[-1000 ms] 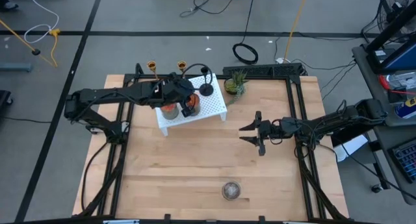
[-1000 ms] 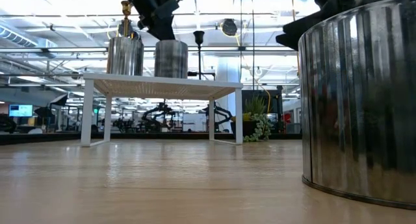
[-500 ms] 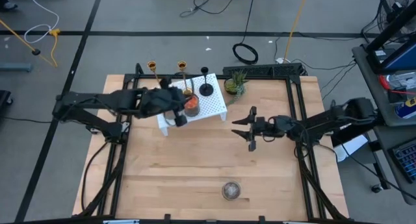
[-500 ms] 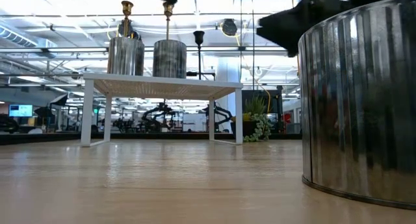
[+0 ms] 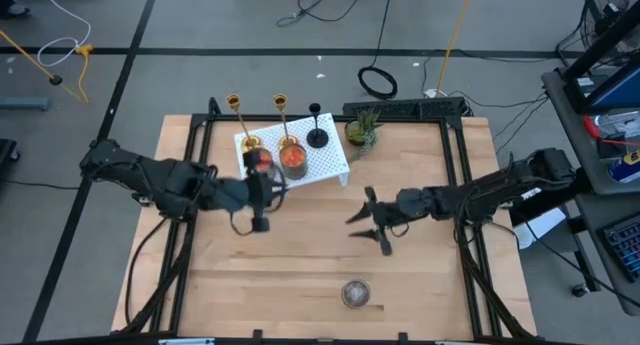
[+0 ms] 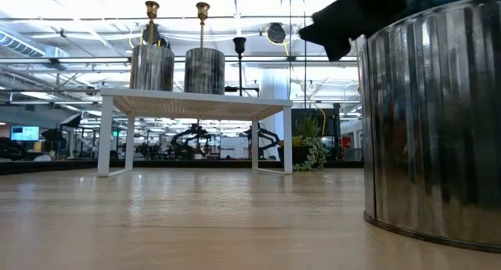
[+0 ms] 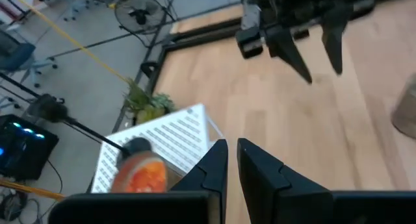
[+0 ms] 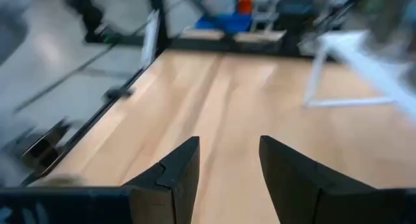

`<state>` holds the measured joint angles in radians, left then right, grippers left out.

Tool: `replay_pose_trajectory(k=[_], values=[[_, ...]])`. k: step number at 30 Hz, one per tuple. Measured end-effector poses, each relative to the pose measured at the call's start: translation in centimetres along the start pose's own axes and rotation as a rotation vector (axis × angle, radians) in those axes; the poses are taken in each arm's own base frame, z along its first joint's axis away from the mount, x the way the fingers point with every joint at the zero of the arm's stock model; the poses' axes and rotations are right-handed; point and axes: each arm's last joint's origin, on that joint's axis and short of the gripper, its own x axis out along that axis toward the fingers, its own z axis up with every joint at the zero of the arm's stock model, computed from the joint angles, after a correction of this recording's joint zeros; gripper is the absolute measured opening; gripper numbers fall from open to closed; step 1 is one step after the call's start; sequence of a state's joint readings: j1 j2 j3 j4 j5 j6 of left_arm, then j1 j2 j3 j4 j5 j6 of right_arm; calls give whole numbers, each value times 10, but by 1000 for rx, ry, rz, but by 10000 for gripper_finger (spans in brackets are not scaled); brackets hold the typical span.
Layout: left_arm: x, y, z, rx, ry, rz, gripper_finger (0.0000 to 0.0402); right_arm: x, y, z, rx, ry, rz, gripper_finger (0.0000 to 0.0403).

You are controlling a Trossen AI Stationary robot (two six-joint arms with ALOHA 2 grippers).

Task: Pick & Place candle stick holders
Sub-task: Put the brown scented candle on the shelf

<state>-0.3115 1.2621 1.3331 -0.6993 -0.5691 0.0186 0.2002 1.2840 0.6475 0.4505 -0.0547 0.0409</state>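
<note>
A: Where are the candle stick holders (image 5: 280,120) found?

B: Two gold ones and a shorter black one (image 5: 317,128) are lined along the table's (image 5: 300,275) far edge, on the white rack (image 5: 322,163).

A: How should they be handled?

B: Judged rigid, light, top-heavy and slippery; the thin stem is best gripped.

A: And the grippers?

B: The left gripper (image 5: 256,216) is nearly closed and empty; the right gripper (image 5: 366,229) is partly open, also empty.

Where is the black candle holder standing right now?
In the high view, the black candle holder stands on the white rack's far right corner, beside the potted plant.
</note>
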Motion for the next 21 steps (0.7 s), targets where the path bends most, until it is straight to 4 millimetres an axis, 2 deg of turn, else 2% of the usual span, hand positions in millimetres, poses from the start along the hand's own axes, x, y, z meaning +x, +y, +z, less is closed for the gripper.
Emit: replay_pose_trajectory(k=[4,9,14,21], values=[[-4,-16,-10,0,14,-14,40,5,21,-8,6,108,74,155],[11,-46,-42,23,43,-66,40,5,40,-19,-37,189,146,155],[28,-69,-71,-59,3,-113,40,12,42,-22,15,183,154,155],[39,-88,-100,-149,-75,-163,40,31,40,-31,122,215,352,155]])
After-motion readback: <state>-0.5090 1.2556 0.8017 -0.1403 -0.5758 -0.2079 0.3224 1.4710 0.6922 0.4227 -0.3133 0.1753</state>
